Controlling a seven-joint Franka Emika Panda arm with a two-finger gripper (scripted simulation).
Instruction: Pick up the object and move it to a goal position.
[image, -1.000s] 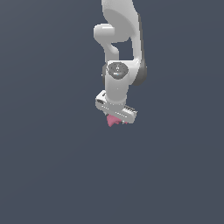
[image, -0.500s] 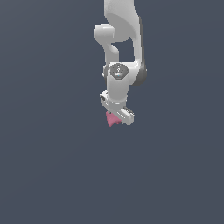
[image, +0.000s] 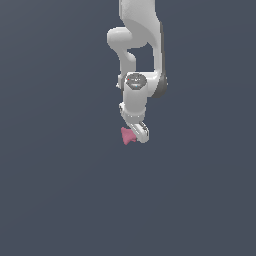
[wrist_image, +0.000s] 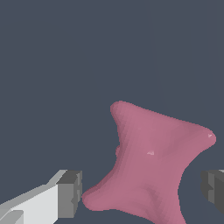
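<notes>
The object (wrist_image: 151, 162) is a pink-magenta, irregular chunk with flared corners, lying on the dark grey floor. In the wrist view it sits between my two grey finger pads (wrist_image: 70, 194), one tip close to that pad and a clear gap to the other pad. My gripper (wrist_image: 142, 192) is open around it. In the exterior view the white gripper (image: 138, 132) hangs straight down from the arm, and the object (image: 127, 136) pokes out on the exterior view's left of it. The white hand hides part of the object there.
A plain dark grey floor (image: 60, 200) fills both views. Only the white arm (image: 140, 45) reaches down from the top of the exterior view.
The hand has turned about its vertical axis, showing narrower in the exterior view, and has come down closer around the object. The object has stayed in place.
</notes>
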